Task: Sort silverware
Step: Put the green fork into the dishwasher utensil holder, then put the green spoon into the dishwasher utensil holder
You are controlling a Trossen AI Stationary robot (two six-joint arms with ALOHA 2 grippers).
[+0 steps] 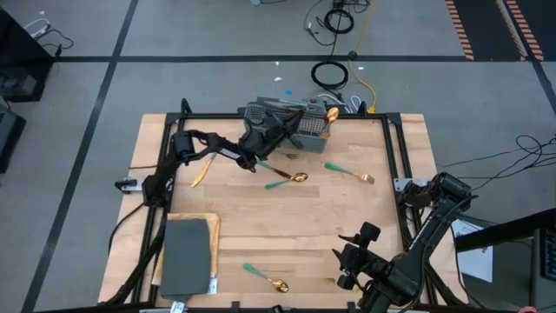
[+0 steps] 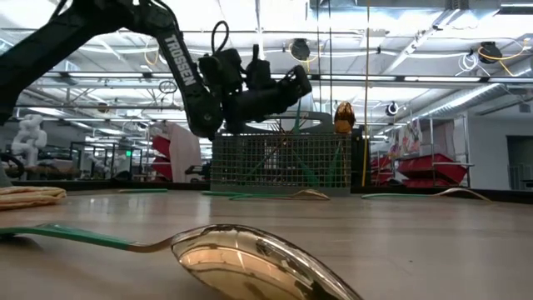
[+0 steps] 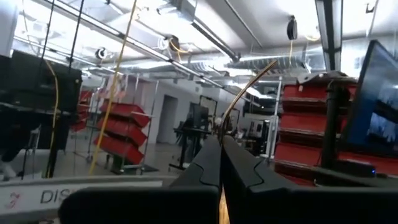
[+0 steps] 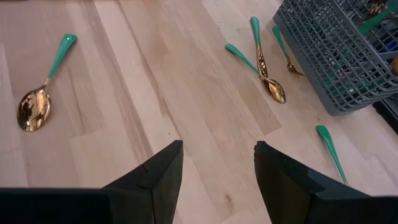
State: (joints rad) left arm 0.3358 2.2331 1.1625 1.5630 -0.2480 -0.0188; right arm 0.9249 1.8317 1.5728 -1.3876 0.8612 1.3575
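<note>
- My left gripper [image 1: 261, 139] hangs over the near edge of the grey mesh caddy [image 1: 300, 124] at the far side of the table [image 1: 261, 217]. Its fingers [image 3: 211, 165] are pressed together, with a thin gold piece of silverware [image 3: 239, 99] pinched between them and curving up past the tips.
- Just below that gripper lies a spoon [image 1: 287, 180]; further to its right, a fork [image 1: 349, 173].
- A gold head [image 1: 331, 114] sticks up out of the caddy beside the gripper.
- My right gripper [image 4: 217, 171] waits at the near right corner, fingers partly open, nothing between them.
- To its left lies another spoon [image 1: 265, 278], near the table's front edge.
</note>
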